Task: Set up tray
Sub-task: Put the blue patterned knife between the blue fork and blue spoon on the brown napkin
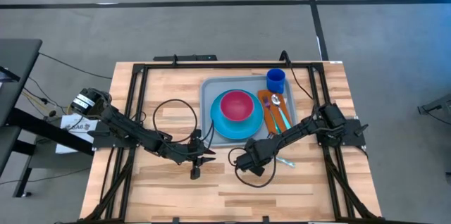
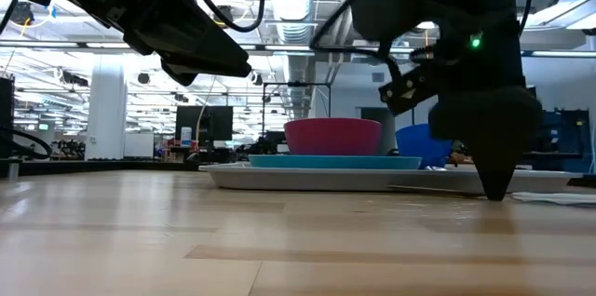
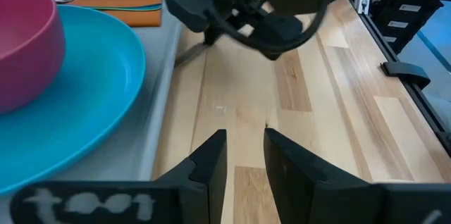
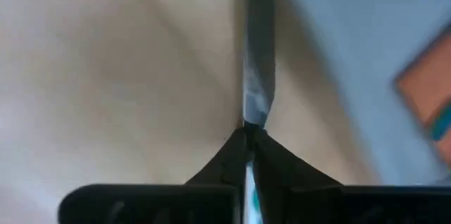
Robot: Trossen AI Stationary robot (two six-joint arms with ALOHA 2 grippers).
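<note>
Wooden table [image 1: 169,189] carries the grey-blue tray [image 1: 208,86] near its far edge, right of the middle, already loaded with a blue plate [image 1: 220,127], pink bowl [image 1: 237,105], orange napkin [image 1: 266,113] and blue cup [image 1: 275,79]. By my judgement the knife is the step in hand: the right gripper [image 4: 248,131] pinches a knife [image 4: 257,69] just off the tray's near edge, and must next lift it onto the napkin. The left gripper [image 3: 244,155] waits nearby, narrowly open.

Blade-like utensil [image 4: 258,76] blurred beyond right gripper [image 4: 248,134]; handle sticking out on the near side of its fingers.
</note>
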